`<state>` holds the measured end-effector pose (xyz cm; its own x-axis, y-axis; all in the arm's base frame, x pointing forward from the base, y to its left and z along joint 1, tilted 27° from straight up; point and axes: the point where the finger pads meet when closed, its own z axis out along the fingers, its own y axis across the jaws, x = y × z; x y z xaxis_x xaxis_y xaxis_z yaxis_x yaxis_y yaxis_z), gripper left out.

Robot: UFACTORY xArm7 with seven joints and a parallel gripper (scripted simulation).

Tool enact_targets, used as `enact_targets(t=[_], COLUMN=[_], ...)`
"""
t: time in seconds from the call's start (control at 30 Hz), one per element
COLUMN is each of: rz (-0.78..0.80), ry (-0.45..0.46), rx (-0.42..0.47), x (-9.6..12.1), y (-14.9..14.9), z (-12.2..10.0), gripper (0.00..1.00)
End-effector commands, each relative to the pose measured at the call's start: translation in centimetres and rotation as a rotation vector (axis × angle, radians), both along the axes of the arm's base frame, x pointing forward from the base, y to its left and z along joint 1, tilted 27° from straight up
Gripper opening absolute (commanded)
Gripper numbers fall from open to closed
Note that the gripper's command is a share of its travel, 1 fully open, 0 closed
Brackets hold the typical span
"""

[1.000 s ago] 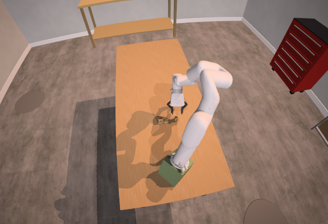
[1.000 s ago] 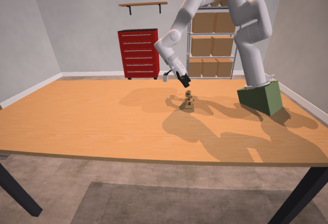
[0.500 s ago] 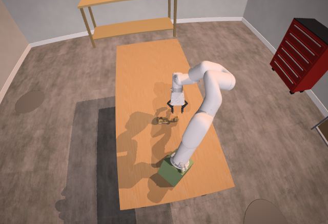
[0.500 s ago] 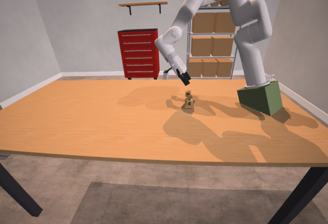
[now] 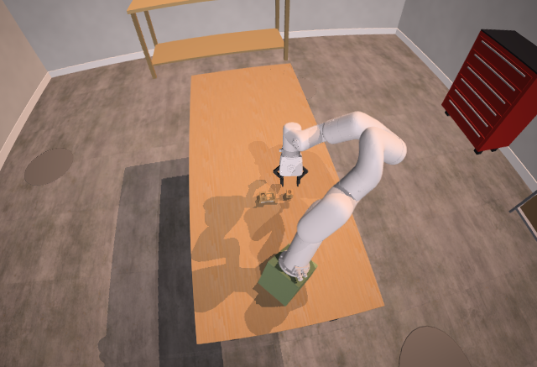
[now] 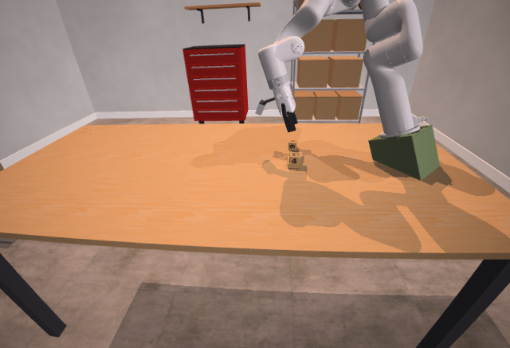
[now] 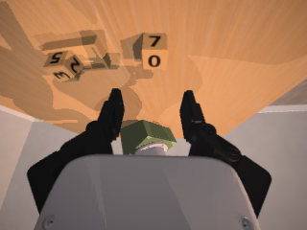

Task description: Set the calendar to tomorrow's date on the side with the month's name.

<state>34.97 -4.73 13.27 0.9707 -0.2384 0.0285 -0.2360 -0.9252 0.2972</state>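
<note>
The tool hangs released above the desk, grasping nothing. Below, the loose cube sits outside the tray, near the cube in it. Farther off stands the green block under the arm; beyond the desk, a red cabinet.

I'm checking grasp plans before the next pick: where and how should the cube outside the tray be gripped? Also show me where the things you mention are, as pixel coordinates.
Best, I think, from above, fingers on two opposite upright faces of the cube (image 5: 288, 194) (image 6: 292, 146) (image 7: 154, 52). It sits flat on the table, apart from the tray (image 5: 267, 201) (image 6: 293, 167), leaving room around it.
</note>
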Motion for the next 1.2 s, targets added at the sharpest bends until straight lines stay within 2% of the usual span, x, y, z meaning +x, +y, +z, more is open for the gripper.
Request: enact_targets(t=[0.0, 0.1, 0.27, 0.33, 0.53, 0.63, 0.67, 1.17], rz=[0.006, 0.013, 0.049, 0.049, 0.096, 0.097, 0.097, 0.097], ry=[-0.028, -0.058, -0.183, -0.183, -0.306, -0.308, -0.308, -0.308], rx=[-0.009, -0.022, -0.062, -0.062, -0.08, -0.08, -0.08, -0.08], x=[-0.05, -0.06, -0.12, -0.12, -0.34, -0.63, -0.63, -0.63], y=[0.03, -0.18, -0.45, -0.45, 0.09, 0.16, 0.16, 0.16], z=[0.08, 0.04, -0.02, -0.02, 0.02, -0.04, -0.04, -0.04], gripper=[0.71, 0.71, 0.71, 0.71, 0.71, 0.71, 1.0, 1.0])
